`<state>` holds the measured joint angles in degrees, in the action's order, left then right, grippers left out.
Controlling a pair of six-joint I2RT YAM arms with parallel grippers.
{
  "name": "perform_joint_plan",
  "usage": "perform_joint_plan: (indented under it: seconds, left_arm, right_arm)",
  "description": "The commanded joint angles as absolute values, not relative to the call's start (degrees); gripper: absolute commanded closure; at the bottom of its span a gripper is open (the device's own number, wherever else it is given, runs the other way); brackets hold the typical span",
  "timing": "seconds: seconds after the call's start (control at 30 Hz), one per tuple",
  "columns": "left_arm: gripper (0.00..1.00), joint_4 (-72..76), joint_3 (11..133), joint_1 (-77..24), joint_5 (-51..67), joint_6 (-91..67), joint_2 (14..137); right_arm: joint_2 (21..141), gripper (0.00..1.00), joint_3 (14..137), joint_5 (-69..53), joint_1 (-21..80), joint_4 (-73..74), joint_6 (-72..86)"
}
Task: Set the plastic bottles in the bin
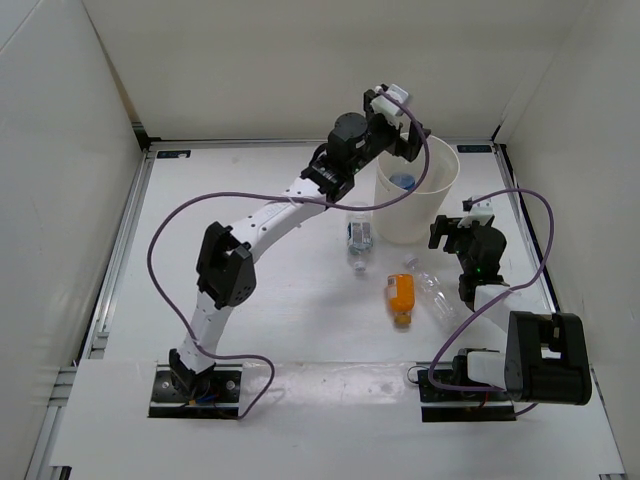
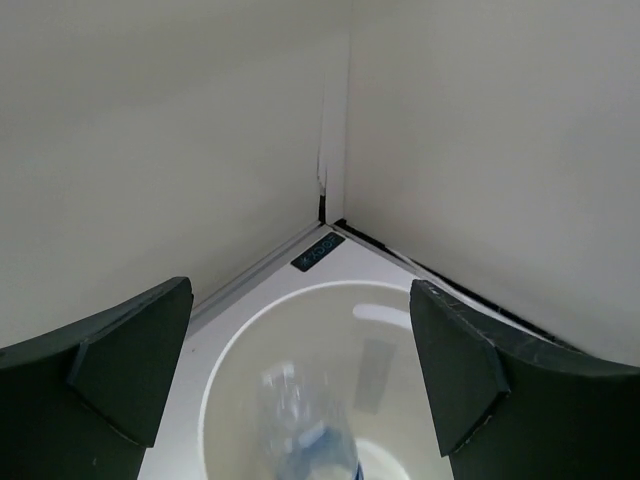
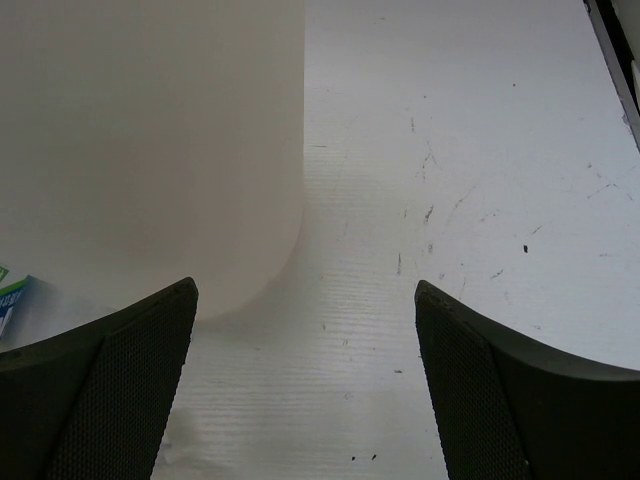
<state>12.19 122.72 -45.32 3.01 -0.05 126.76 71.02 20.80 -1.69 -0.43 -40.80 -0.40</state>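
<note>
White table [image 1: 300,320] first: short orange plastic bottle [image 1: 400,296] and plain clear unlabelled bottle [image 1: 433,292] lie on the near side of the right gripper [image 1: 441,234], wide open and empty, clearly the closer arm. Farther back, the tall off-white round bin [image 1: 410,225] holds 1 blue-labelled bottle [image 1: 403,181]; left gripper [image 1: 410,145] hangs open above.

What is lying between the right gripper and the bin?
Nothing. In the right wrist view, only bare table separates the open right gripper from the bin.
</note>
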Motion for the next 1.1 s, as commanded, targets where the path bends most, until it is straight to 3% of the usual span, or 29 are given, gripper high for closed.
perform_joint_plan:
  seconds: [0.0, 0.1, 0.27, 0.43, 0.67, 0.83, 1.07]
  left_arm:
    - [0.0, 12.5, 119.0, -46.1, 4.4, 6.1, 112.3]
    - [0.0, 9.1, 111.6, -45.0, 3.5, 7.1, 101.5]
    - [0.0, 7.9, 85.3, -39.8, 2.9, -10.6, 84.4]
    - [0.0, -6.5, 76.3, -36.9, 1.4, -16.4, 83.9]
    - [0.0, -23.6, 81.3, -34.6, 0.2, -22.8, 94.8]
    - [0.0, -20.2, 77.6, -32.1, 2.0, -24.8, 95.2]
    - [0.0, -24.5, 85.3, -30.7, 11.2, -27.0, 105.7]
  right_arm:
    - [70.8, 0.1, 22.5, -2.1, -0.9, -42.9, -0.4]
    - [70.6, 0.1, 22.2, -3.6, -1.7, -43.2, -0.4]
    - [70.8, 0.1, 22.3, -2.5, -1.0, -43.2, -0.4]
    - [70.8, 0.1, 22.8, -0.4, 1.7, -42.5, -1.2]
    - [70.7, 0.1, 22.4, 1.8, 1.9, -43.0, -1.3]
    - [70.6, 0.1, 22.3, 0.7, 1.3, -43.0, -0.5]
    - [70.8, 0.1, 22.5, 0.5, 0.9, -42.8, -0.6]
